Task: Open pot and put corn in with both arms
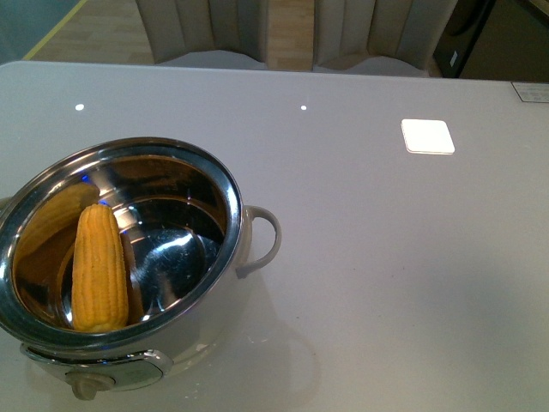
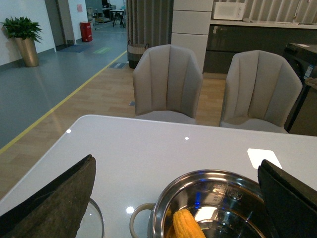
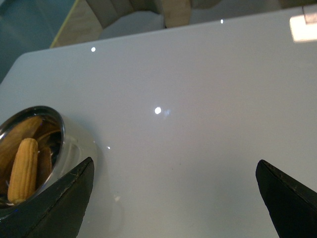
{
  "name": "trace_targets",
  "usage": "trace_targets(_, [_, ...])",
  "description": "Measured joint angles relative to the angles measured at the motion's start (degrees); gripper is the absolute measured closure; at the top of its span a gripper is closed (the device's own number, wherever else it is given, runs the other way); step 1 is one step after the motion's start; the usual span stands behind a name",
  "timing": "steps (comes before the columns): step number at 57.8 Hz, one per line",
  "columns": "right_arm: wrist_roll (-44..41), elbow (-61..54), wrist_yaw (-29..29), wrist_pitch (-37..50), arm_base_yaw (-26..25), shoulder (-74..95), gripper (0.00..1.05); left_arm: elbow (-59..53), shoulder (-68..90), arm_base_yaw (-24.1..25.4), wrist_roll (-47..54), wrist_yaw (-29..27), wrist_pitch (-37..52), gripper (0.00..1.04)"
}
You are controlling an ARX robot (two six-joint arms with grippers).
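The pot (image 1: 219, 322) stands uncovered at the table's near left, its shiny steel rim (image 1: 233, 215) fully exposed. The corn (image 1: 99, 270) lies on its side inside it, and its reflection shows in the steel. Neither arm appears in the front view. In the left wrist view my left gripper (image 2: 177, 161) hangs open above the pot (image 2: 163, 198), and the corn's tip (image 2: 185, 225) shows below it. My right gripper (image 3: 175, 161) is open over bare table to the right of the pot (image 3: 52, 116), and the corn (image 3: 24, 168) is visible inside.
A glass lid's edge (image 2: 97, 220) lies on the table left of the pot. A white square (image 1: 427, 136) sits at the back right. Two beige chairs (image 2: 168, 82) stand behind the table's far edge. The pot's loop handle (image 1: 268, 236) sticks out to the right.
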Motion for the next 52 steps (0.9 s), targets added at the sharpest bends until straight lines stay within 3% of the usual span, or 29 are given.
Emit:
trace_targets(4, [-0.5, 0.0, 0.3, -0.1, 0.0, -1.2, 0.09, 0.0, 0.0, 0.0, 0.0, 0.0, 0.0, 0.07])
trace_targets(10, [-5.0, -10.0, 13.7, 22.5, 2.3, -5.2, 0.28, 0.0, 0.0, 0.0, 0.0, 0.0, 0.0, 0.07])
trace_targets(13, [-6.3, -13.0, 15.2, 29.4, 2.4, -7.5, 0.42, 0.0, 0.0, 0.0, 0.0, 0.0, 0.0, 0.07])
trace_targets(17, [-6.9, -14.7, 15.3, 29.9, 2.5, -9.8, 0.59, 0.0, 0.0, 0.0, 0.0, 0.0, 0.0, 0.07])
trace_targets(31, [-7.6, -17.9, 15.3, 28.1, 2.5, -14.5, 1.01, 0.0, 0.0, 0.0, 0.0, 0.0, 0.0, 0.07])
trace_targets(52, [-7.8, -20.4, 15.3, 23.8, 2.5, -21.4, 1.03, 0.0, 0.0, 0.0, 0.0, 0.0, 0.0, 0.07])
